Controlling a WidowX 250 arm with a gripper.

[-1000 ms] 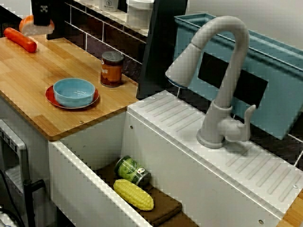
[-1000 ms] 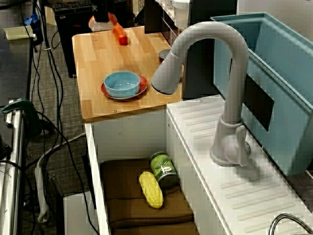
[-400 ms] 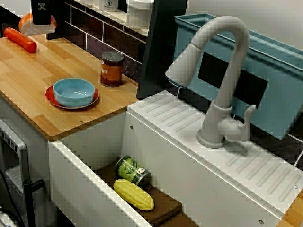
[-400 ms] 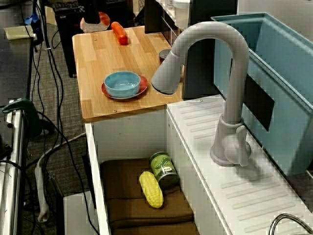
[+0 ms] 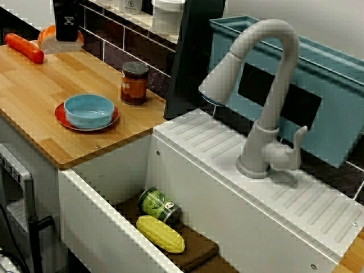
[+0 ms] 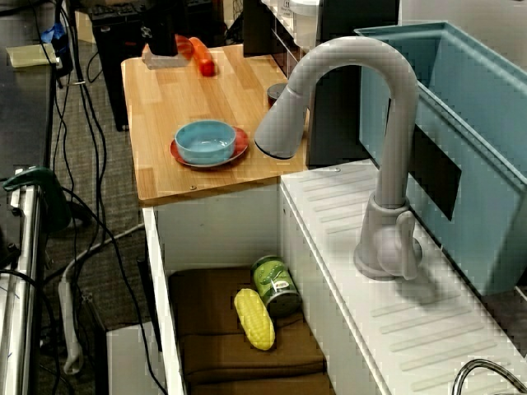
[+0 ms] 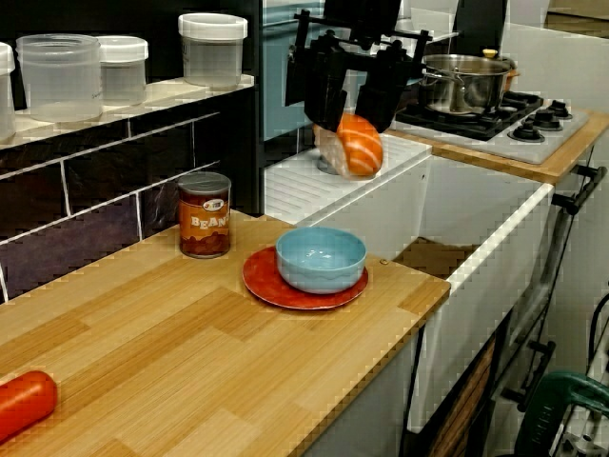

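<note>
Gripper (image 7: 350,107) clamping salmon slice (image 7: 352,145) hangs with clear air beneath. Countertop (image 5: 34,91) bare between sausage (image 5: 24,47) and bowl (image 5: 89,110), widest lane. Can (image 5: 135,83) stands just behind bowl by the wall, jars (image 7: 212,48) on ledge above it, faucet (image 5: 281,85) arches over the sink (image 5: 96,222)

high over sink (image 5: 102,211) front | high from sink end, facing counter (image 6: 169,95) | low on counter, facing sink | shared: blue bowl (image 5: 89,110)
</note>
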